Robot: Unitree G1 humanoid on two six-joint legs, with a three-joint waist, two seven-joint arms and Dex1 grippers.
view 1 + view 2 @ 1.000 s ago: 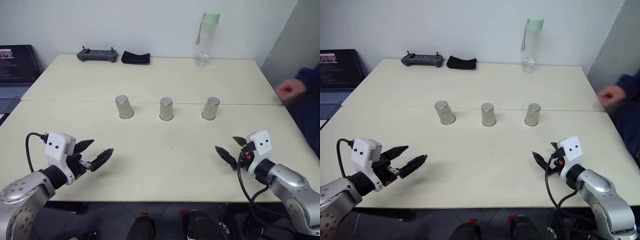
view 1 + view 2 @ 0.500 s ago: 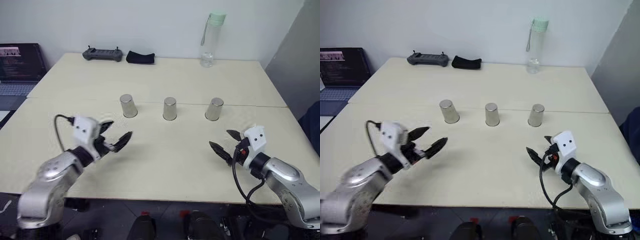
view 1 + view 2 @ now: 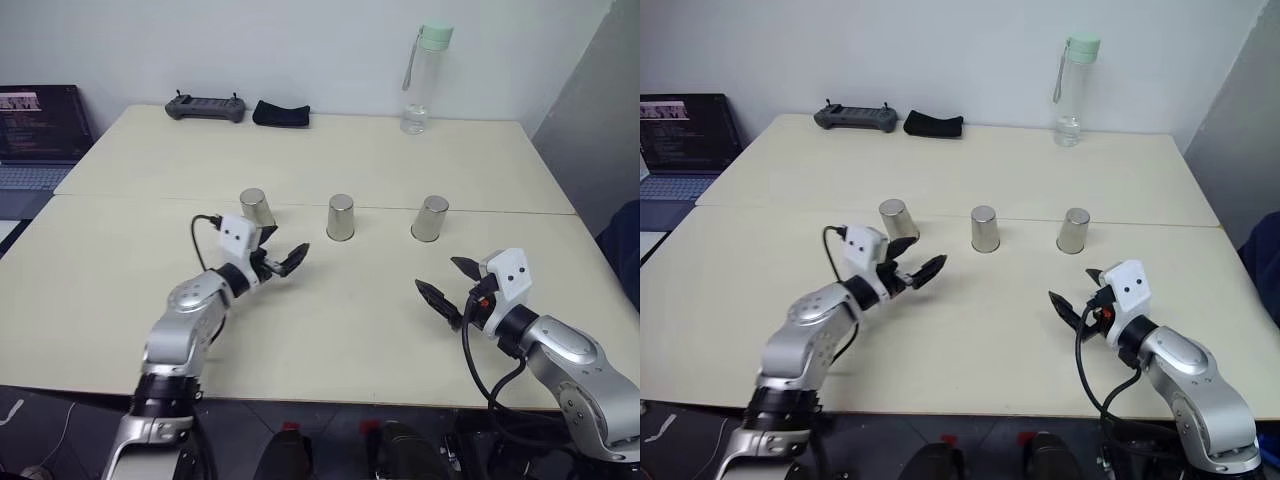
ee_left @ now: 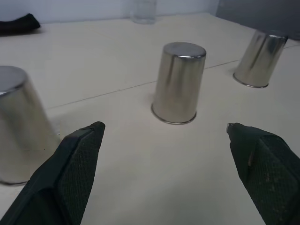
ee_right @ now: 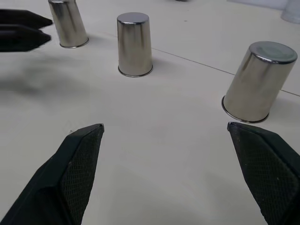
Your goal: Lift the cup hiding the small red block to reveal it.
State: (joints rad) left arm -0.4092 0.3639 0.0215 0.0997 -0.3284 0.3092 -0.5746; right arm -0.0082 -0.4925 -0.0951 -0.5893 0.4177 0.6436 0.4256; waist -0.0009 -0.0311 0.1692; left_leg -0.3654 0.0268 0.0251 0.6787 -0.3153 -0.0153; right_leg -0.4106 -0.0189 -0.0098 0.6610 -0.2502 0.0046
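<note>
Three identical silver cups stand upside down in a row on the table: the left cup (image 3: 256,207), the middle cup (image 3: 341,217) and the right cup (image 3: 431,218). The small red block is hidden. My left gripper (image 3: 283,250) hovers open just in front of the left cup, pointing between it and the middle cup (image 4: 179,83); it touches neither. My right gripper (image 3: 447,281) is open too, low over the table in front of the right cup (image 5: 260,82), well short of it. Nothing is between either pair of fingers.
A clear bottle with a green cap (image 3: 418,80) stands at the back right. A black controller (image 3: 205,108) and a black pouch (image 3: 281,114) lie along the back edge. A laptop (image 3: 40,135) sits off the table's left side. A seam runs across the table behind the cups.
My left arm has swung forward and to the right, from the table's front left to just before the left cup, staying open. The right gripper has barely moved. A person's hand at the right has left view.
</note>
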